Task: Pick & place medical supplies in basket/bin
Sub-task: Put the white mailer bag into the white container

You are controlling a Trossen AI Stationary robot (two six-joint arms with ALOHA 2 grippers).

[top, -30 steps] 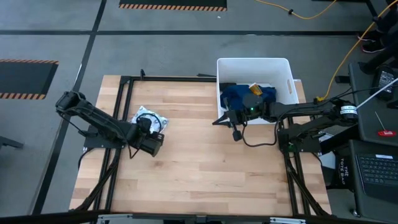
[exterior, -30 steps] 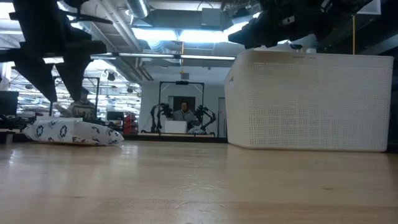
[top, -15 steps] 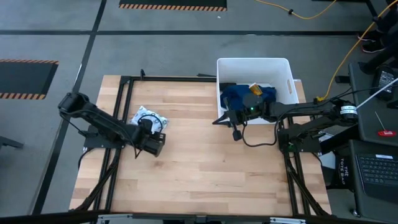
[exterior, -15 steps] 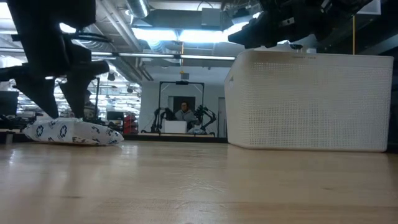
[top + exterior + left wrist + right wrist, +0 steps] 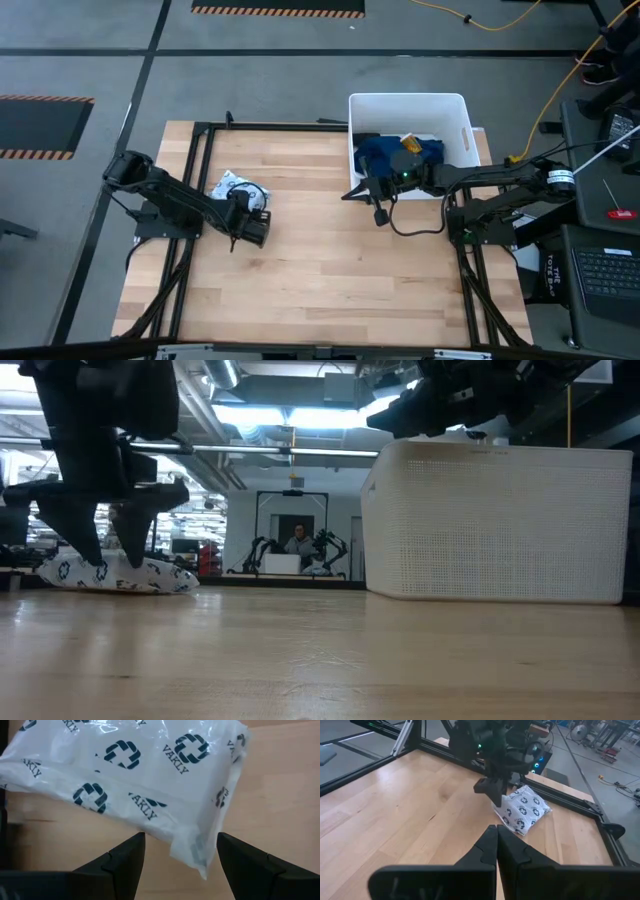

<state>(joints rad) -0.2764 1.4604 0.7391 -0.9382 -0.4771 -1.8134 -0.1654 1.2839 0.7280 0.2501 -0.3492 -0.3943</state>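
The white packet with dark printed marks [image 5: 238,188] lies flat on the table's left half and fills the left wrist view [image 5: 125,775]. My left gripper [image 5: 180,857] is open and points down over it. Its fingers stand on either side of the packet's near corner [image 5: 197,847]; I see no touch. In the low view the left gripper [image 5: 105,550] hangs just before the packet [image 5: 150,574]. The white tub [image 5: 457,112] holds the dark-blue cloth [image 5: 385,152] with a small yellowish item [image 5: 409,140] on it. My right gripper [image 5: 347,194] is shut and hovers at the tub's left near corner. No black cylinder shows.
A black frame [image 5: 200,135] runs along the table's left and far sides. Bare wood [image 5: 330,270] stretches between packet and tub and toward the near edge. A person sits at another robot station [image 5: 296,545] beyond the far edge. The tub's wall [image 5: 500,525] stands at the right.
My left gripper has moved down and a little toward the table's right, coming over the packet's near corner with its fingers still open. The packet has stayed where it was. The right arm has kept still.
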